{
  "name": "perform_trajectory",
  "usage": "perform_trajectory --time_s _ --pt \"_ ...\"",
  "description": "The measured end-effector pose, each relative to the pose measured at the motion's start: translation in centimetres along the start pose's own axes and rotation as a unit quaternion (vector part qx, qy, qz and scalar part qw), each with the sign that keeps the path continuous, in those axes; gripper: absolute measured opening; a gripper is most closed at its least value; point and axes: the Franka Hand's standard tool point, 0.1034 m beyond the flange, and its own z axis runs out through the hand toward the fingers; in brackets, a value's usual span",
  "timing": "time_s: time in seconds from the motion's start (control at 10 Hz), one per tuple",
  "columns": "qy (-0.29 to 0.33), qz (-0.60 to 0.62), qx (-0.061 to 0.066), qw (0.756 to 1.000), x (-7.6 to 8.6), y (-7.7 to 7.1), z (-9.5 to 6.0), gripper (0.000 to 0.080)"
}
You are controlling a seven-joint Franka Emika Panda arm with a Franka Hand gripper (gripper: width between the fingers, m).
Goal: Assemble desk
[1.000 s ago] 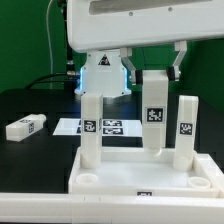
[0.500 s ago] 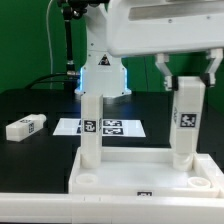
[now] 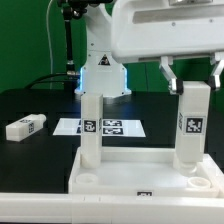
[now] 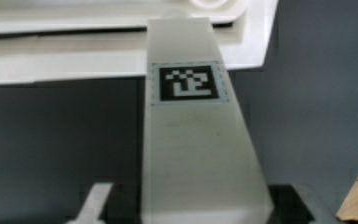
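Loose leg (image 3: pixel 24 127): white square-section plastic block, laid on the black table (image 3: pixel 40 105), off the large white rimmed plastic tabletop (image 3: pixel 135 170), on the exterior view's left.
Standing leg (image 3: pixel 91 128): set upright at the tabletop's far corner, same side.
Gripped leg (image 3: pixel 193 125): clenched near its top by the gripper (image 3: pixel 192 84), upright at the edge on the exterior view's right.
Handling: judged light, stiff, slippery; flat opposite faces are best pinched.

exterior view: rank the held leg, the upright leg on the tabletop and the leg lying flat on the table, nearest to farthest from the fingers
1. held leg: between the fingers, on the exterior view's right.
2. upright leg: standing at the tabletop corner on the exterior view's left.
3. lying leg: flat, off the tabletop, far on the exterior view's left.
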Motion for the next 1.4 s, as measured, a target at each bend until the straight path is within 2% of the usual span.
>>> perform_trajectory --time_s 0.2,0.6,1.0,1.4 --pt "0.001 -0.007 0.003 1.0 -0.6 -1.4 0.2 0.0292" --pt "0.0 -0.008 0.003 1.0 -0.7 -1.4 0.3 0.0292" --pt "-0.007 -0.014 0.0 1.0 -1.9 -1.3 1.2 0.0292" --pt "-0.007 -0.015 0.0 1.0 -1.9 -1.5 1.3 0.0292"
